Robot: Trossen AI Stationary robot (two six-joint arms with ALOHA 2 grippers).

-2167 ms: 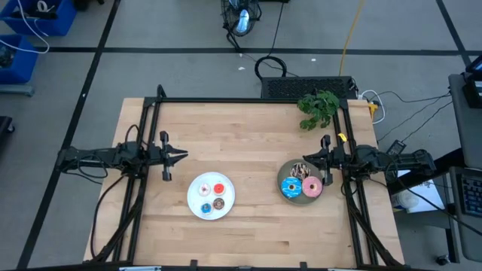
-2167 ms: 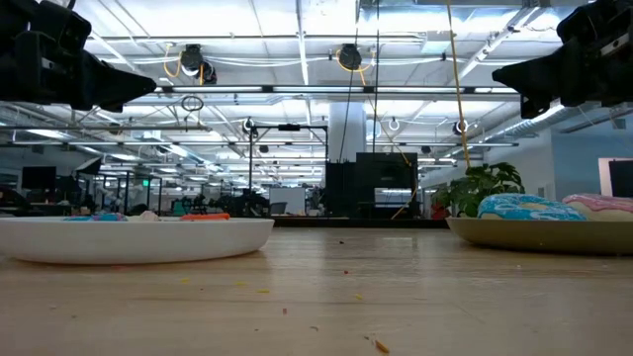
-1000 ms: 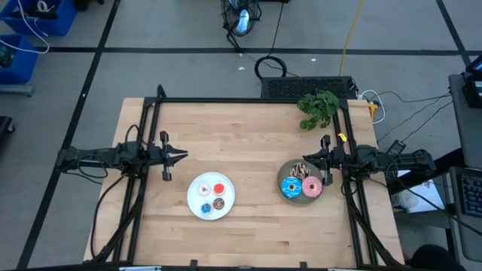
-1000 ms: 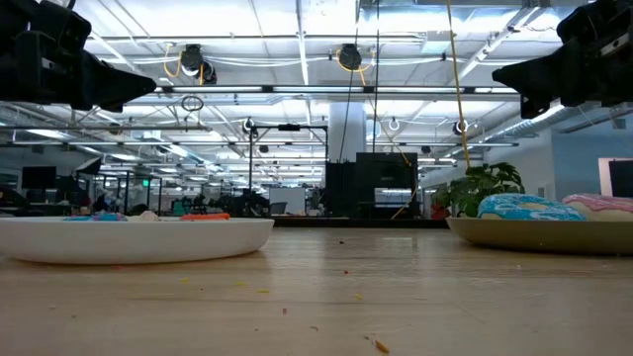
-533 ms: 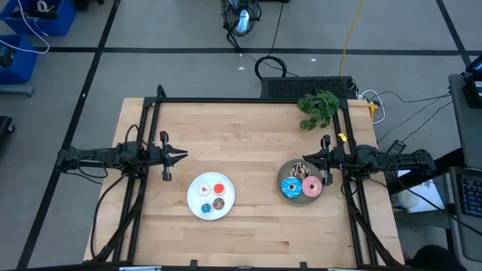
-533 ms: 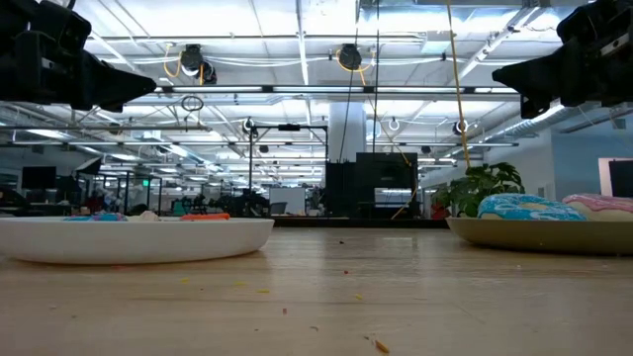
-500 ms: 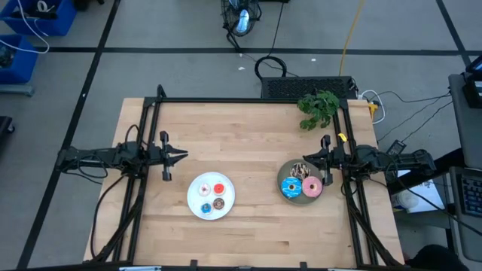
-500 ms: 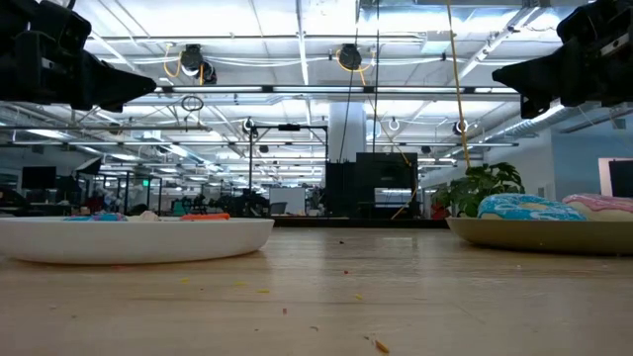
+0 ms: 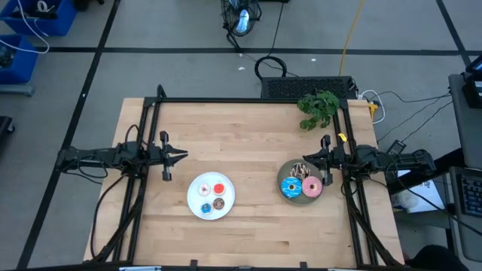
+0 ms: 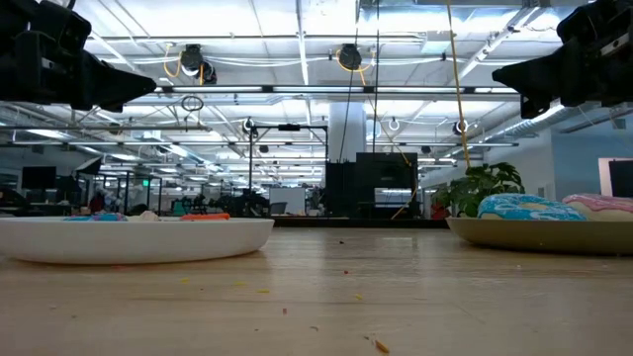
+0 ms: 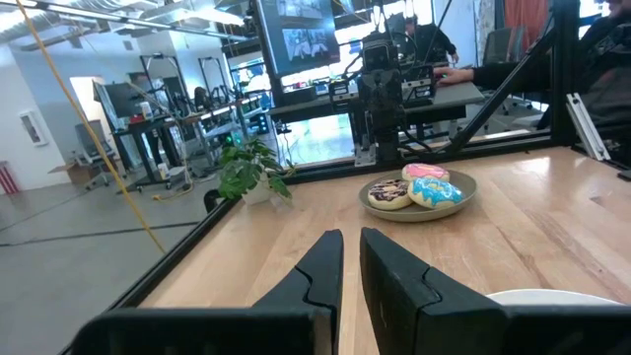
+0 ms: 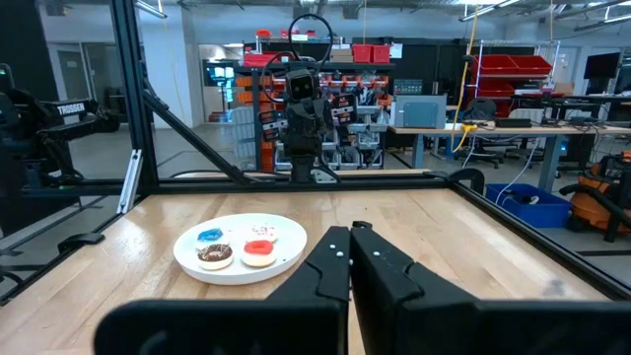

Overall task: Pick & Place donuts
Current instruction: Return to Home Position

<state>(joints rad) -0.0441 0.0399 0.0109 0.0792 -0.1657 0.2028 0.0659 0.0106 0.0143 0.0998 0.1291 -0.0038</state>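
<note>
A white plate sits near the table's middle and holds tiny donuts: red-orange, blue, brown and a pale one. A grey plate to its right holds the larger donuts: dark brown drizzled, blue sprinkled and pink. My left gripper hovers slightly open and empty, left of and beyond the white plate. My right gripper hovers shut and empty just beyond the grey plate. Both also show in their wrist views, left and right.
A green potted plant stands at the table's far right corner. A black frame runs along the far edge and down both sides. Bare wood lies between the plates and along the near edge.
</note>
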